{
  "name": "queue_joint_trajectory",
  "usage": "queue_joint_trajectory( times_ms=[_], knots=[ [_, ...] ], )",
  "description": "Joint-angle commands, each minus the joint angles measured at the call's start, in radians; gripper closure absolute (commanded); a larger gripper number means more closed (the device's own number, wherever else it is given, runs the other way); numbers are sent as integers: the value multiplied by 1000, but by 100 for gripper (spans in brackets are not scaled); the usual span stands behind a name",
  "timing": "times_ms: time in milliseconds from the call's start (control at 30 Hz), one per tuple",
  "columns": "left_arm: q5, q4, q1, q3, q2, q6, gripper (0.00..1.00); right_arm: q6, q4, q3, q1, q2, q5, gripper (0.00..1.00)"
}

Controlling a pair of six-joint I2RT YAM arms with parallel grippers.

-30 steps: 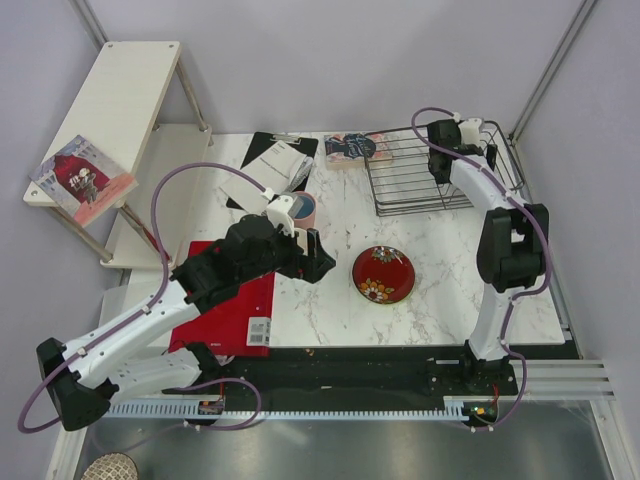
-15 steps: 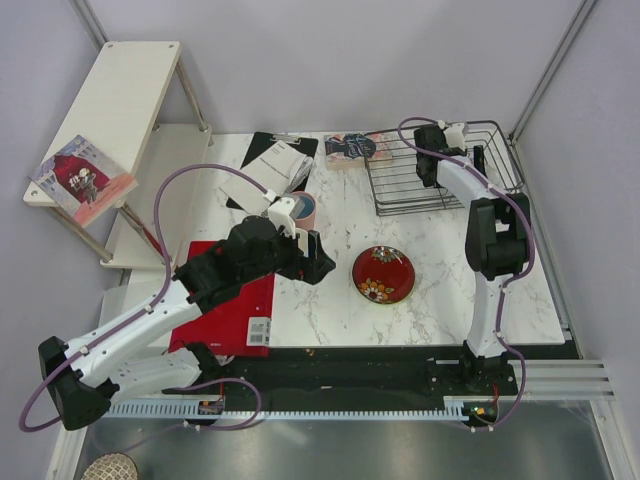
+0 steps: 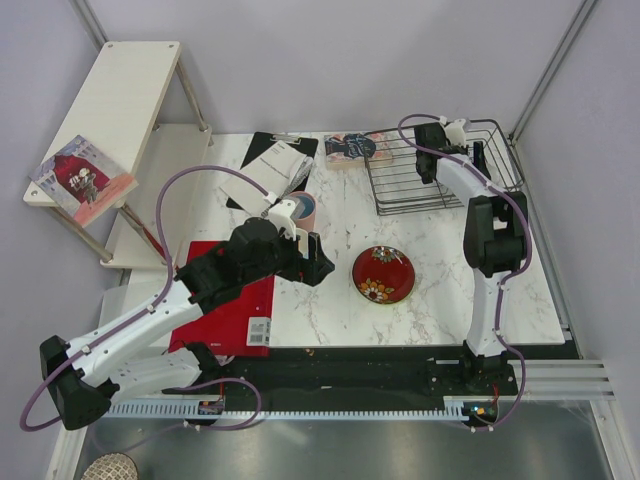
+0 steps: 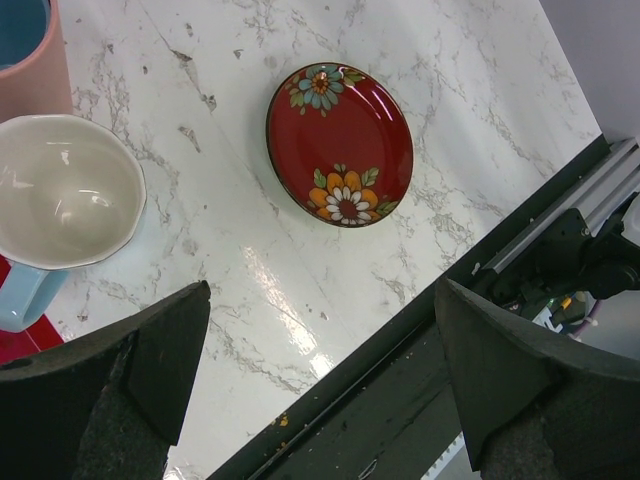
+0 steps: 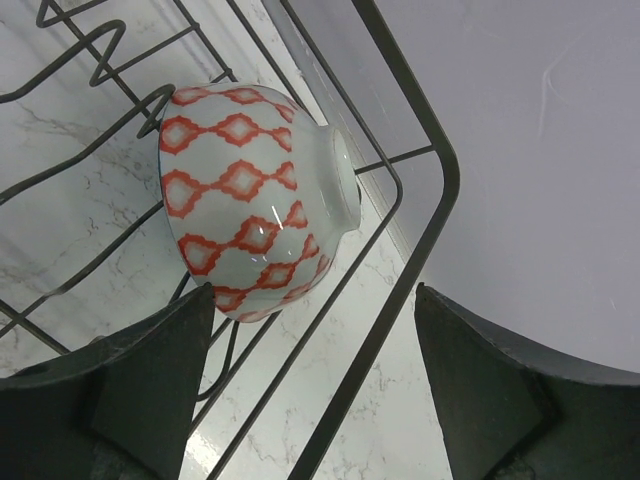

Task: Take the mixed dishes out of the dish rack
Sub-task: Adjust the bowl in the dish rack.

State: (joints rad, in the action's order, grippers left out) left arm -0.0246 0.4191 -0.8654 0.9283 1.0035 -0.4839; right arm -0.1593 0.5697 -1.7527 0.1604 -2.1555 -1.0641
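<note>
The dark red floral plate (image 3: 383, 274) lies flat on the marble table; it also shows in the left wrist view (image 4: 340, 145). The pink cup (image 3: 305, 207) and the light blue handled mug (image 4: 65, 190) stand upright beside the flat red board. My left gripper (image 3: 318, 262) is open and empty, hovering by the mug over the table (image 4: 320, 400). The black wire dish rack (image 3: 410, 185) is at the back right. A small white bowl with an orange-red diamond pattern (image 5: 250, 200) leans on its side inside it. My right gripper (image 3: 472, 152) is open close to the bowl, over the rack's rim (image 5: 315, 380).
The flat red board (image 3: 230, 305) lies at the near left. A black clipboard with papers (image 3: 272, 160) and a book (image 3: 350, 148) lie at the back. The pale wooden shelf unit (image 3: 120, 110) stands to the left. The wall is close behind the rack's corner (image 5: 520, 150).
My right wrist has swung left over the rack's back edge and then settled. My left gripper has shifted only slightly beside the mug.
</note>
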Motion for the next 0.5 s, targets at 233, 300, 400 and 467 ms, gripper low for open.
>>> queue_joint_trajectory(
  times_ms=[233,300,400,467],
  knots=[
    [-9,-16,-1,-5,-8,30,1,3,-39,19,-42,59,-25,22],
    [-9,-16,-1,-3,-3,30,1,-3,-39,19,-45,60,-13,23],
    [-8,-17,-1,-2,0,28,1,-2,-51,15,-38,66,27,24],
    [-8,-16,-1,-3,3,28,1,6,-53,9,-30,60,39,24]
  ],
)
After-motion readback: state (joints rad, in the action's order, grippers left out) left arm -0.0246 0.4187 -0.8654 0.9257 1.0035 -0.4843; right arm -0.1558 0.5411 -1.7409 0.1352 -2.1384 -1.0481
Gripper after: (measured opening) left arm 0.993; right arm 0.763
